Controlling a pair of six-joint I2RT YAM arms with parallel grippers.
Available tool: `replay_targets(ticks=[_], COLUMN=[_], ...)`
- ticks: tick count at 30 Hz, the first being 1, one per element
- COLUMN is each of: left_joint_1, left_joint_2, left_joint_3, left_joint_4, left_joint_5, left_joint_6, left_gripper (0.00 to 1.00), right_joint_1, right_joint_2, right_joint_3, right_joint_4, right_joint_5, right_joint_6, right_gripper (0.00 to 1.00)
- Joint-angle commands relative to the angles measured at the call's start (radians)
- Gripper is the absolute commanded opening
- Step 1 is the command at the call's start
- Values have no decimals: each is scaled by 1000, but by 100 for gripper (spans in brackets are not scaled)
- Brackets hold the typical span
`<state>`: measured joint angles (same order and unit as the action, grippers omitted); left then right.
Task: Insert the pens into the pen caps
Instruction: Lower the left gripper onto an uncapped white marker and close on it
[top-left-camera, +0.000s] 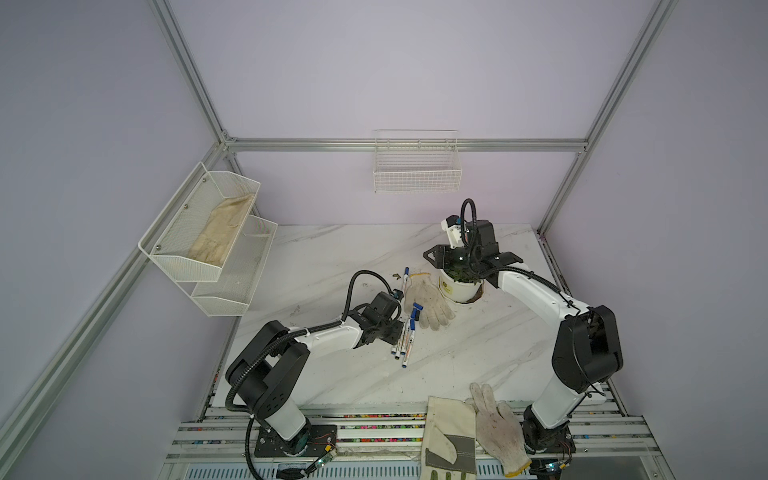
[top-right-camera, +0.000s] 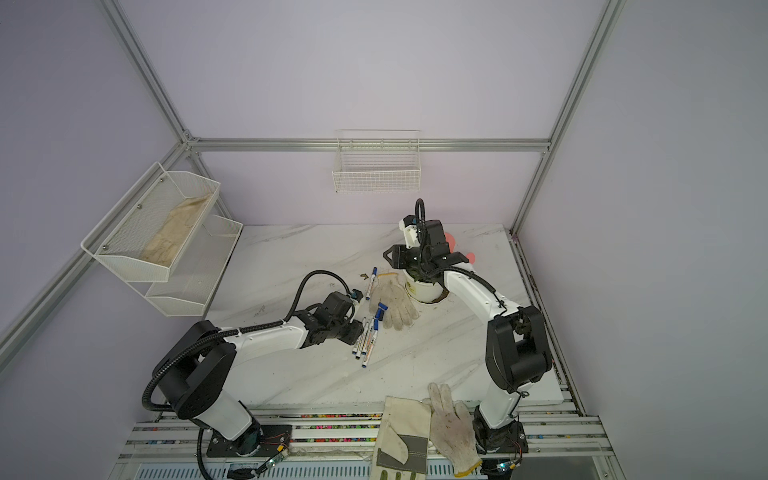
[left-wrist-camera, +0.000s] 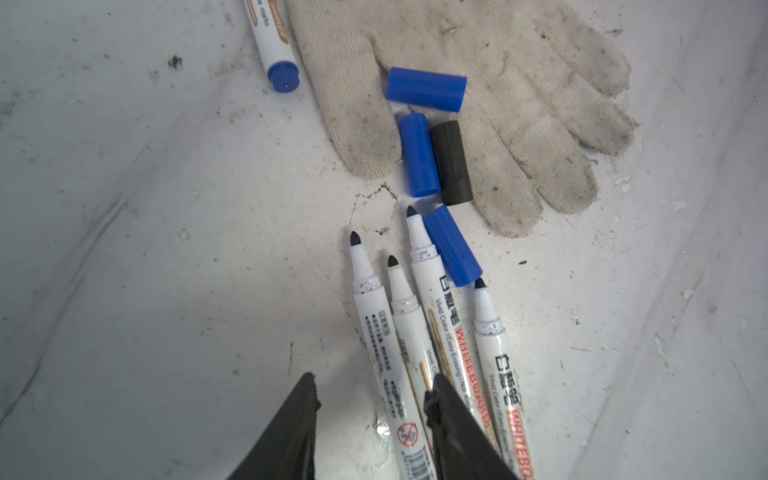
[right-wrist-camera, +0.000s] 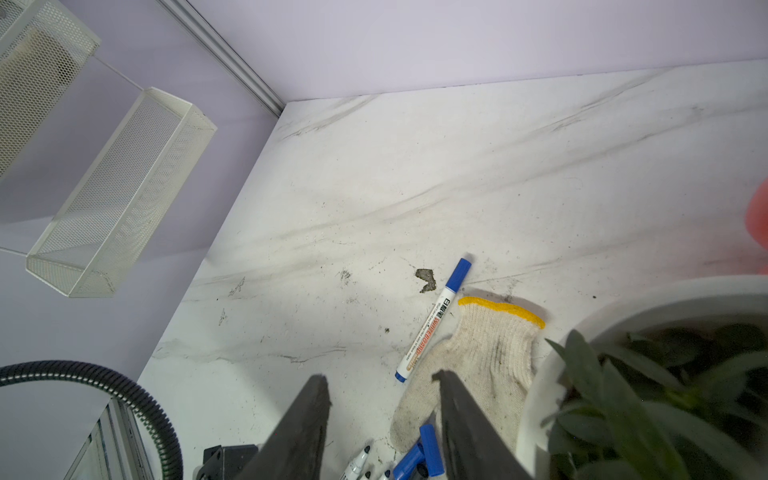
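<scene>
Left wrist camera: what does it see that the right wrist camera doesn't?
Only the left wrist view: the left gripper, open over the barrels of four uncapped white marker pens. Only the right wrist view: a white plant pot with green leaves, white mesh wall shelves, the open right gripper. Both: the dirty white knitted glove, loose blue caps, one capped white pen.

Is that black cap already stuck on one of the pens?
No, the black cap lies loose beside a blue cap, apart from the uncapped pens.

Pale lilac walls, aluminium frame rails. White marbled tabletop, scuffed. Wire basket on back wall; two-tier mesh shelf at left.
</scene>
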<state>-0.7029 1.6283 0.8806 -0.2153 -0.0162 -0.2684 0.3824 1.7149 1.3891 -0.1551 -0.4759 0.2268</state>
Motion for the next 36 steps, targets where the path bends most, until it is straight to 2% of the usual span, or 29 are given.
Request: replay_targets(ticks=[1,15,25,28,32,36], left_joint_1=[-14,-21,-23,-28,-35,-35], left_joint_2=[18,50,62,81,120,146], left_joint_3=[-4,0,18,45,80,108], left_joint_4=[-12,-83,-137,-165,-210,-225], left_joint_5=[-13,-47,-54,-98,-195,-209], left_joint_6=[19,-36,-22,-21,-45,-57], left_gripper=[44,35,30,29,21,11], right_joint_1=[3,4,4,4,3,3], right_joint_2=[-1,-3,-5,-6,-14,-16], right_joint_3=[16,14,14,12,11,10], right_joint_4=[-15,-11,-9,-11,-11,-12], right_joint_5=[-1,-4,-3,6,21,28], right_joint_6=[-10,-9,-8,-7,-9,-9], right_gripper=[46,46,46,46,46,45])
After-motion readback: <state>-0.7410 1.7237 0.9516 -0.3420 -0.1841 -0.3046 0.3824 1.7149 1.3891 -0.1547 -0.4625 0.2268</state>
